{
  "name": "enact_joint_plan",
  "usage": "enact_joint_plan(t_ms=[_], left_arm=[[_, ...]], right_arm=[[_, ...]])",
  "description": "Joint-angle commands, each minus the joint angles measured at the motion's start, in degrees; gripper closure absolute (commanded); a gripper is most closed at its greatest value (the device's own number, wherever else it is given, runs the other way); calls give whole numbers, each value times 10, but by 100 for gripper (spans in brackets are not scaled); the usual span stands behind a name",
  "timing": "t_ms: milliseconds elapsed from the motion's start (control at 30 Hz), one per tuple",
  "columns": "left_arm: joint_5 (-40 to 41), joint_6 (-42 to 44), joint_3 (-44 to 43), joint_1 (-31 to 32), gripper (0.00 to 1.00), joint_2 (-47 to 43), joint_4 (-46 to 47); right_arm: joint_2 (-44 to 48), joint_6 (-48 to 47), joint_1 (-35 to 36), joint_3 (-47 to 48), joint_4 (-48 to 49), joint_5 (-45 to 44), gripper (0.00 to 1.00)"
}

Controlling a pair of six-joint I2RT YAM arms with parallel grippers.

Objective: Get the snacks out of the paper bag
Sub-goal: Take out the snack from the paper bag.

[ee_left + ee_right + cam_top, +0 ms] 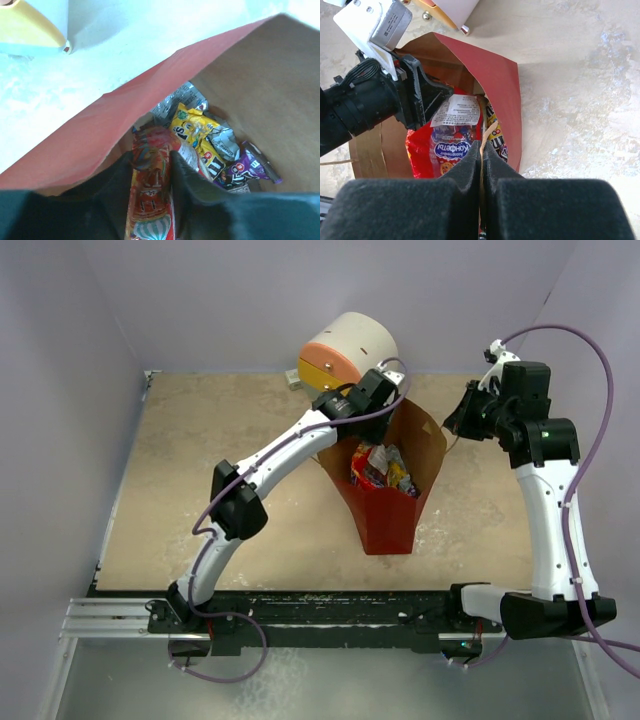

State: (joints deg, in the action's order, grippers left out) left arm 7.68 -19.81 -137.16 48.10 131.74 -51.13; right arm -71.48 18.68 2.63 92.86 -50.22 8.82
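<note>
The red paper bag [387, 520] stands on the table, its kraft-lined mouth open upwards. My left gripper [384, 392] reaches into the mouth and is closing on the large red crisp packet [149, 192], which shows its blue-white logo in the right wrist view [451, 150]. Deeper in the bag lie a yellow candy packet [192, 131], a purple one [247, 168] and crinkly silver foil packets [223, 138]. My right gripper [463, 423] is shut on the bag's right cord handle and holds the mouth open.
The round white cabinet [350, 348] with orange-yellow drawers stands just behind the bag's mouth, close to my left wrist. It also shows in the left wrist view [30, 25]. Grey walls enclose the table at the back and on both sides.
</note>
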Motion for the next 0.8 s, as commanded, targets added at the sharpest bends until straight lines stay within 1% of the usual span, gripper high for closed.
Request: enact_joint_plan(t_ms=[0, 67, 267, 500, 767], left_arm=[[-14, 11, -23, 1, 69, -19, 49], [-19, 9, -23, 1, 79, -27, 42], [-39, 6, -19, 1, 100, -62, 42], [-103, -20, -39, 1, 100, -117, 55], [-144, -37, -29, -3, 100, -215, 131]], right_arm=[[18, -10, 3, 2, 26, 12, 100], [18, -10, 3, 3, 27, 10, 100], [17, -8, 3, 3, 29, 14, 100], [19, -4, 3, -4, 29, 16, 100], [17, 4, 4, -4, 30, 18, 100]])
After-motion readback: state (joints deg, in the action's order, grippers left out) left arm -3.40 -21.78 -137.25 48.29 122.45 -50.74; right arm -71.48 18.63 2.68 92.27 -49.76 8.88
